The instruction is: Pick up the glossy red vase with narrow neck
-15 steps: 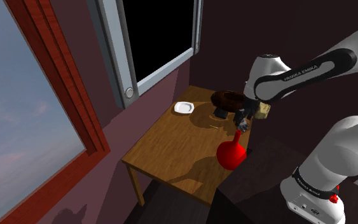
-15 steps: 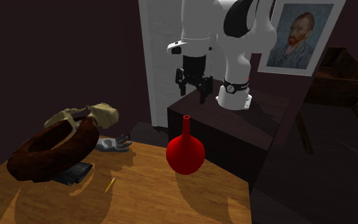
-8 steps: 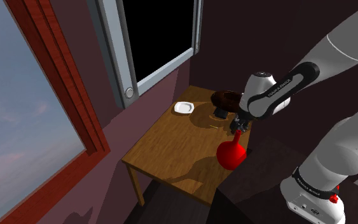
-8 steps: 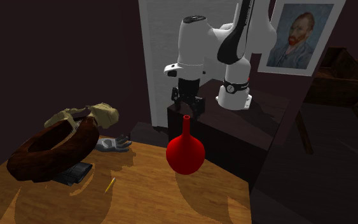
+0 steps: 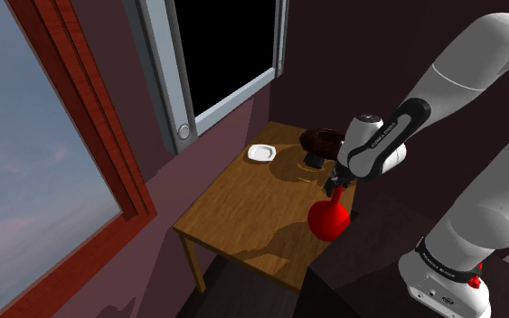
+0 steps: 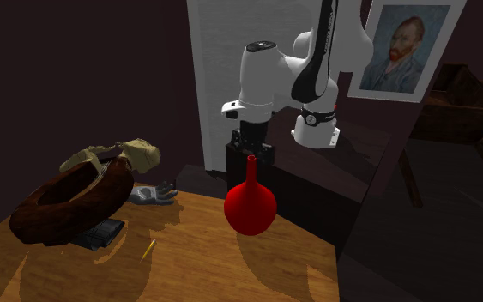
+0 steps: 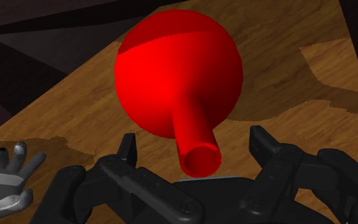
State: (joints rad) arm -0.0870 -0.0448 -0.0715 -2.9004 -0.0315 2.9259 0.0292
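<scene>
The gripper (image 6: 250, 152) had come lower than before, around the neck of the red vase (image 6: 249, 207), which stood near the table's (image 5: 234, 212) edge. The wrist view showed its fingers (image 7: 128, 150) apart, not touching the neck.

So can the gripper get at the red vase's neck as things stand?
Probably yes. The gripper is open right above the red vase, its fingers either side of the neck, with nothing else in the way.
</scene>
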